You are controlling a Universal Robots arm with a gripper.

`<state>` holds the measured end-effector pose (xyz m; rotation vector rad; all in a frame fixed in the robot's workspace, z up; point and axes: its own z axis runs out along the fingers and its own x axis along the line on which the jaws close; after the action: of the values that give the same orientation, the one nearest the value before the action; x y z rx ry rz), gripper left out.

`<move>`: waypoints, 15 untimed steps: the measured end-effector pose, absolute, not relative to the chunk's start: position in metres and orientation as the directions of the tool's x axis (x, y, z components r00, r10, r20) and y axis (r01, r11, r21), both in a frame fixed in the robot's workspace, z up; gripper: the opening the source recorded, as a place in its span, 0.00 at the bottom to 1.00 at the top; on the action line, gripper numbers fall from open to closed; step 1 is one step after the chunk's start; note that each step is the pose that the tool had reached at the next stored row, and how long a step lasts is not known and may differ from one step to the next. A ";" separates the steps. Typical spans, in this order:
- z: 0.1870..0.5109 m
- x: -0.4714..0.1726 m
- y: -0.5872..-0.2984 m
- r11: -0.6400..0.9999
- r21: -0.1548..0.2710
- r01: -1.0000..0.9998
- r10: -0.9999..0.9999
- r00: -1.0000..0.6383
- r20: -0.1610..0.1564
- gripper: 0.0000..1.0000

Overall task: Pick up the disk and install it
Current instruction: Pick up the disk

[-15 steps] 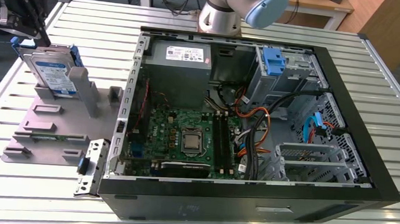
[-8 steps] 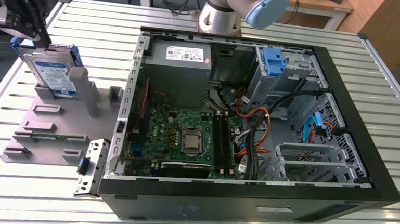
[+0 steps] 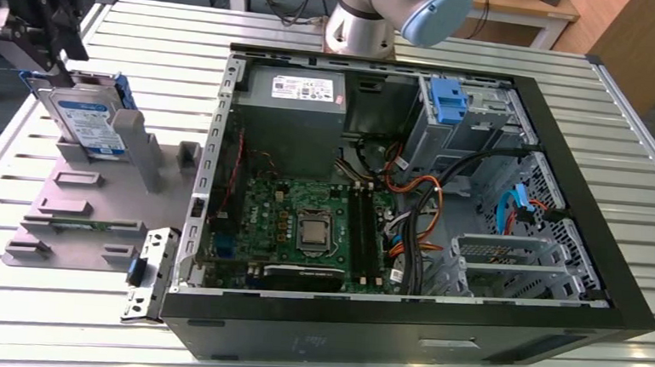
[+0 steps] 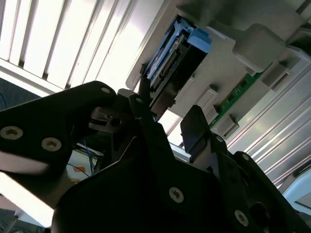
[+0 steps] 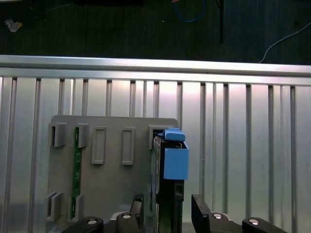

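The gripper (image 5: pixel 167 199) is open. In both wrist views its two black fingers (image 5: pixel 200 213) stand apart with the disk (image 5: pixel 170 174) between them, and a bright gap shows beside one finger. I cannot tell whether the other finger is touching the drive's face.

In the exterior view the gripper (image 3: pixel 56 56) hangs at the top edge of the disk (image 3: pixel 86 122), which stands upright on its narrow edge in a slot of the grey holder plate (image 3: pixel 87 211), label facing out and blue frame at its top. The second wrist view shows the gripper (image 4: pixel 167 104) looking along the disk (image 4: pixel 172 58) from the connector end.

The plate lies on the slatted metal table (image 3: pixel 23 318), on the exterior view's left. Beside it sits the open computer case (image 3: pixel 629 279). A drive bay with a blue latch (image 3: pixel 447 101) is in the case's far corner, well apart from the disk.

By my reading the step in hand is the pick-up — the fingers are lined up around the drive but have not clamped it, and nothing is installed yet. A sound grasp here would call for the fingers to press squarely on the two flat faces, low enough to hold firmly — and for a straight lift out of the slot, so the frame does not catch on the holder.
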<state>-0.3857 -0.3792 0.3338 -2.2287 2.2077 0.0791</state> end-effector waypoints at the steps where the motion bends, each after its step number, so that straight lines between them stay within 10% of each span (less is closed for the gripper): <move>1: 0.334 -0.386 -0.379 -0.010 0.033 -0.999 -0.999 0.009 -0.038 0.53; 15: 0.320 -0.389 -0.379 -0.026 0.009 -1.000 -0.999 0.025 -0.038 0.59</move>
<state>-0.3893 -0.3791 0.3203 -2.2348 2.1786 0.0524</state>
